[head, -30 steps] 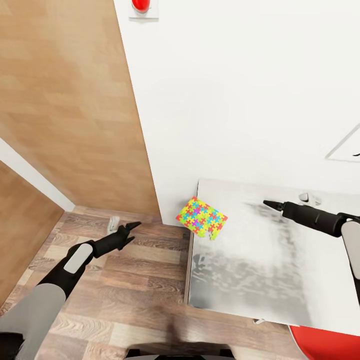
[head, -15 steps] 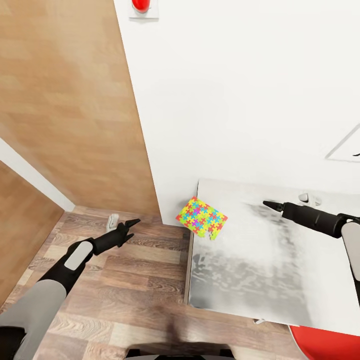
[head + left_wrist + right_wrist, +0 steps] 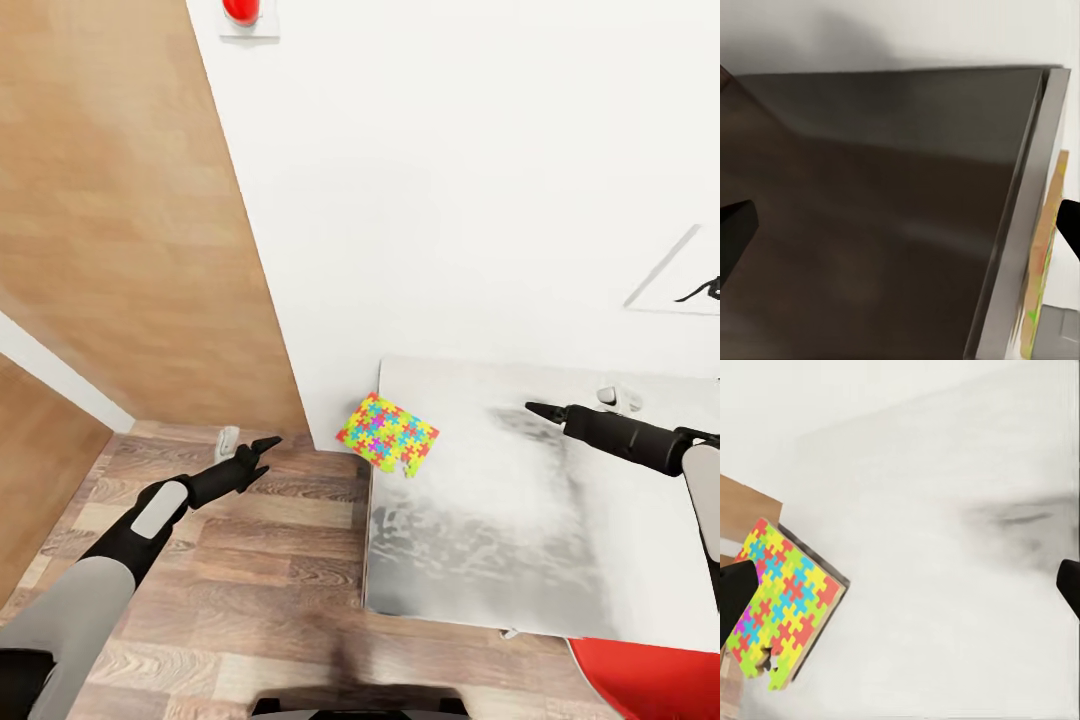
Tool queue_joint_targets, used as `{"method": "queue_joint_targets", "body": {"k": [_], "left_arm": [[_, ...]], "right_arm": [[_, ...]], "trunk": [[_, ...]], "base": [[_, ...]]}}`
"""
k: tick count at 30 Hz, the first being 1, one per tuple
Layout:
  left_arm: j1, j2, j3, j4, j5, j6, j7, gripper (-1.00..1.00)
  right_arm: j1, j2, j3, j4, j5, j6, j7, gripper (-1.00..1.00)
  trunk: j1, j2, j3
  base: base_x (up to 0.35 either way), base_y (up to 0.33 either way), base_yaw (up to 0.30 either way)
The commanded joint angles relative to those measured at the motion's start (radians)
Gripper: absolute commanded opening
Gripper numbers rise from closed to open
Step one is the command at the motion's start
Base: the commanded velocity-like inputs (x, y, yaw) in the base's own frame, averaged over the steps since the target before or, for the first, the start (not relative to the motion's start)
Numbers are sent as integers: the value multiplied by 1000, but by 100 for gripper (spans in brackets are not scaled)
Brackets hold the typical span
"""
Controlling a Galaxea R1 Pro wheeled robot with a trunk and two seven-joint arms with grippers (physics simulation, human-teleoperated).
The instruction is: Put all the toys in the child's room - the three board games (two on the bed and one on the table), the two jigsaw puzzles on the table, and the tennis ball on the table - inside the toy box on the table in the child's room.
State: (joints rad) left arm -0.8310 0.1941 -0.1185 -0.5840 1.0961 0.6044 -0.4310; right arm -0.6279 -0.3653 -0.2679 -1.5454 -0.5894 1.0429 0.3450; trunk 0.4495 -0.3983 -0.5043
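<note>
Head view, looking down at a corner of a white-walled room with a wood plank floor (image 3: pixel 230 560). A light grey counter (image 3: pixel 520 520) fills the lower right, its near left corner at about 6 o'clock. One jigsaw puzzle (image 3: pixel 387 433), a thin square of bright interlocking pieces, lies on the counter's far left corner just below the picture's centre, overhanging the left edge and close to the wall.

The left end effector (image 3: pixel 262 446) hovers over the floor at 9 o'clock of the puzzle, well apart from it and holding nothing; in the left wrist view its fingertips (image 3: pixel 735 229) sit at opposite edges, spread wide. The right end effector (image 3: pixel 536 408) hovers above the counter at 3 o'clock of the puzzle, also apart from it; in the right wrist view its fingertips (image 3: pixel 735 592) stand spread wide too, empty, with the puzzle (image 3: pixel 784 604) beyond them.

A red rounded seat (image 3: pixel 650 680) shows at 5 o'clock. A red object on a white plate (image 3: pixel 245 12) is on the wall at 11 o'clock.
</note>
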Motion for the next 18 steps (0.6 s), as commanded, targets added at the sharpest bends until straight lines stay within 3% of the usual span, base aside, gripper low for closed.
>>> {"method": "queue_joint_targets", "body": {"k": [1, 18], "left_arm": [[-1, 0, -4, 0, 5, 2, -3, 100], [-6, -4, -5, 1, 9, 2, -26, 100]], "right_arm": [[-1, 0, -1, 0, 10, 4, 10, 100], [2, 3, 1, -2, 10, 4, 10, 100]], "trunk": [[1, -2, -1], [1, -2, -1]], "base": [[0, 0, -105], [0, 0, -40]]}}
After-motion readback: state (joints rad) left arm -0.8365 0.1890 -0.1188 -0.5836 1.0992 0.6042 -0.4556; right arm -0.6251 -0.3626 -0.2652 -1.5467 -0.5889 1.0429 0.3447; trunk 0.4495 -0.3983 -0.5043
